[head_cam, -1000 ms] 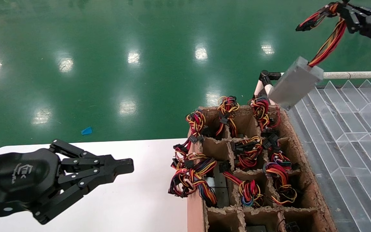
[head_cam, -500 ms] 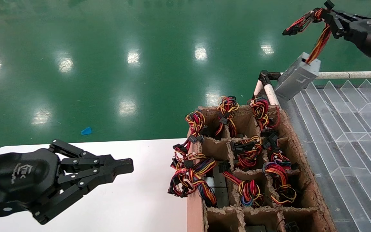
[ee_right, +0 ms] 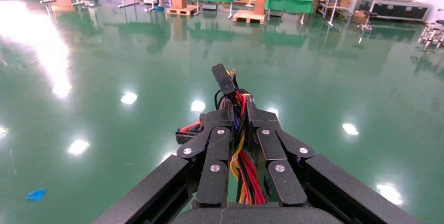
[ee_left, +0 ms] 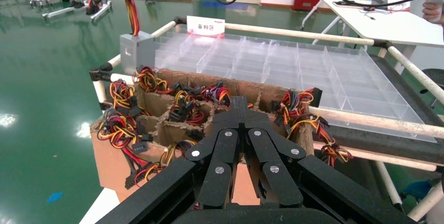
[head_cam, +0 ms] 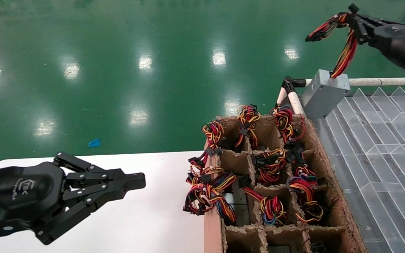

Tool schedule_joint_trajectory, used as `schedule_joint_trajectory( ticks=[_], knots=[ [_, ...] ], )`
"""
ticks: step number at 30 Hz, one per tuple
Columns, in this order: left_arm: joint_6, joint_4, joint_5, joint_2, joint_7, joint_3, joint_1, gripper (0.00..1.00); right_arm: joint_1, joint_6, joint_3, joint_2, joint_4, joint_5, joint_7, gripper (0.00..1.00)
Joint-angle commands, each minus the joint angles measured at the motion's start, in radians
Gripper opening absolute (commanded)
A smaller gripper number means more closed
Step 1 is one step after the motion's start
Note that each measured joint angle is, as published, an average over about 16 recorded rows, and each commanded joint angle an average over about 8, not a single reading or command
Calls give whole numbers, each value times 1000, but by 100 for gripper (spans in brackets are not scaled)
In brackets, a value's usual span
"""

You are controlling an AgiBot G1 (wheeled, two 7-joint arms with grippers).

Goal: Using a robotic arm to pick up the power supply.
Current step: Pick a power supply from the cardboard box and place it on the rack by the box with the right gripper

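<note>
Power supply [head_cam: 325, 93], a flat grey sheet-metal box, hangs off its own cable bundle at the far end of the scene, and that is where the action is. Start close in, though: the left gripper [head_cam: 134, 181], glossy black with jointed linkage fingers, sits parked over the near left part of the white bench [head_cam: 146, 218], its fingertips pressed together with nothing between them, well out of the working arm's way. Just right of the bench's right edge stands the brown divided cardboard carton [head_cam: 212, 228], its cells stuffed with more units, and coils of red, yellow and black wire spill over the partitions. Right of the carton lies the clear plastic divided tray [head_cam: 381, 140] on a white pipe frame. Farthest off, the right gripper [head_cam: 355, 23] is raised high above the tray's far left corner, its fingers clamped on the red, yellow and orange wire bundle [head_cam: 345, 56] rather than on the metal case. So the box dangles tilted below, just at the frame's far rail. Holding by the wires likely made it easier to draw the unit from its tight cell.
</note>
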Motion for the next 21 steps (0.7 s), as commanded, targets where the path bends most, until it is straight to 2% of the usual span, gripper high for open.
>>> schedule_joint_trajectory(
  ticks=[1,11,21],
  knots=[
    [0,0,0,0,0,0,0,0,-3,9,0,-8,0,0,-5,0],
    [0,0,0,0,0,0,0,0,-26,55,12,-59,0,17,-14,0],
    [0,0,0,0,0,0,0,0,-30,72,20,-77,3,29,-34,0]
  ],
)
